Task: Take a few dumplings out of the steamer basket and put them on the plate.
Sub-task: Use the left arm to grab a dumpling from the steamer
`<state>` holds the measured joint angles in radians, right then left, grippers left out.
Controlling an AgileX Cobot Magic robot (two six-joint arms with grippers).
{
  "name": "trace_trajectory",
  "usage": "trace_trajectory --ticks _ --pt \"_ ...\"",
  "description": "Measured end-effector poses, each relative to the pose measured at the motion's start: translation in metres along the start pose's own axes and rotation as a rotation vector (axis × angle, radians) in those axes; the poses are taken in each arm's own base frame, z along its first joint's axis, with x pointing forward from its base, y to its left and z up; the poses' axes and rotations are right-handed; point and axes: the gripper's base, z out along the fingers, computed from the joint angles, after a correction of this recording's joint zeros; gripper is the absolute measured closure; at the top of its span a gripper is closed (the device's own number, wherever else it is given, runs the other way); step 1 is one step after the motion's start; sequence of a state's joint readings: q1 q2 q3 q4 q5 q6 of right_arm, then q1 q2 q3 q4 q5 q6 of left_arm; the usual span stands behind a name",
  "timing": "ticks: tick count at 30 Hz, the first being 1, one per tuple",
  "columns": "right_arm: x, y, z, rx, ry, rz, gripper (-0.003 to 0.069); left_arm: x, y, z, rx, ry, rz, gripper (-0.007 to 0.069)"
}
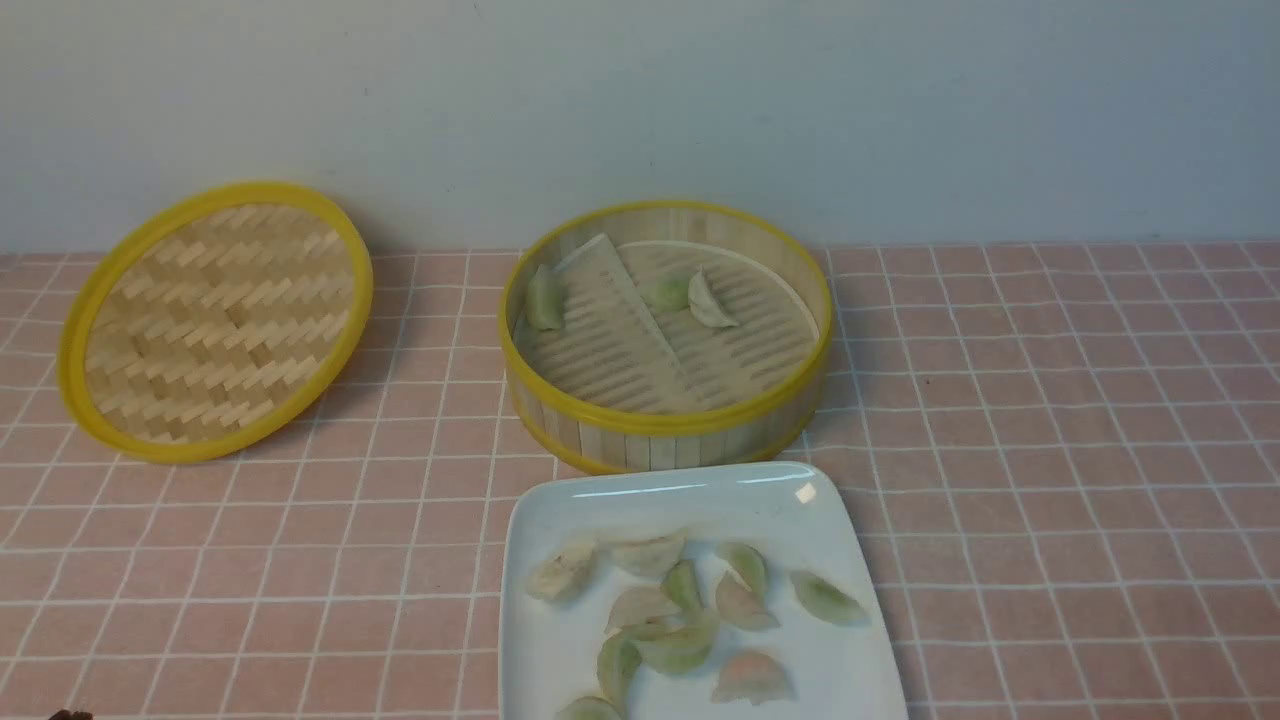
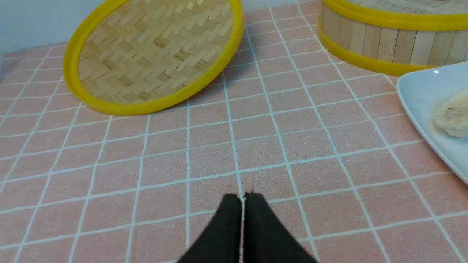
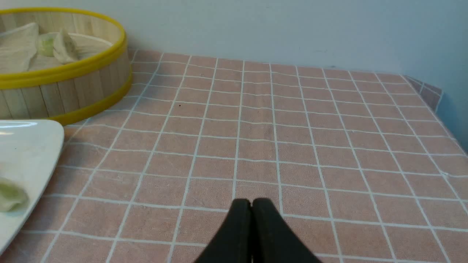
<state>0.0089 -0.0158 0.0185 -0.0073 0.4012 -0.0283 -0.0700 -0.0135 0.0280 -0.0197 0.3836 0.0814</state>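
Note:
The steamer basket (image 1: 665,415) stands at the table's middle back with three dumplings inside: one (image 1: 544,298) against its left wall, two (image 1: 700,297) near its centre on a folded pale liner. Just in front, the white plate (image 1: 690,490) carries several dumplings (image 1: 680,610). My left gripper (image 2: 243,199) is shut and empty over bare cloth, left of the plate (image 2: 420,91) and short of the basket (image 2: 384,44). My right gripper (image 3: 251,202) is also shut and empty, over the cloth right of the plate (image 3: 33,146) and basket (image 3: 65,91). Only the tip of my left gripper shows in the front view.
The flat woven lid (image 1: 215,320) with a yellow rim leans against the back wall at the left. A pink checked tablecloth (image 1: 1050,450) covers the table. The table's right edge (image 3: 438,98) shows in the right wrist view.

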Motion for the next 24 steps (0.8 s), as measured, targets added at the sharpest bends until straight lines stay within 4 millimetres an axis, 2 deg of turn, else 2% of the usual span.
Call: trace_trajectory --ticks 19,22,24 --pt "0.0 0.0 0.0 0.0 0.0 0.0 0.0673 -0.001 0.0 0.0 -0.004 -0.009 0.006 0.0631" --pt "0.0 0.0 0.0 0.0 0.0 0.0 0.0673 -0.008 -0.001 0.0 0.018 -0.094 -0.124 0.0631" --pt "0.0 0.0 0.0 0.0 0.0 0.0 0.0673 -0.018 -0.002 -0.002 0.052 -0.194 -0.327 0.0631"
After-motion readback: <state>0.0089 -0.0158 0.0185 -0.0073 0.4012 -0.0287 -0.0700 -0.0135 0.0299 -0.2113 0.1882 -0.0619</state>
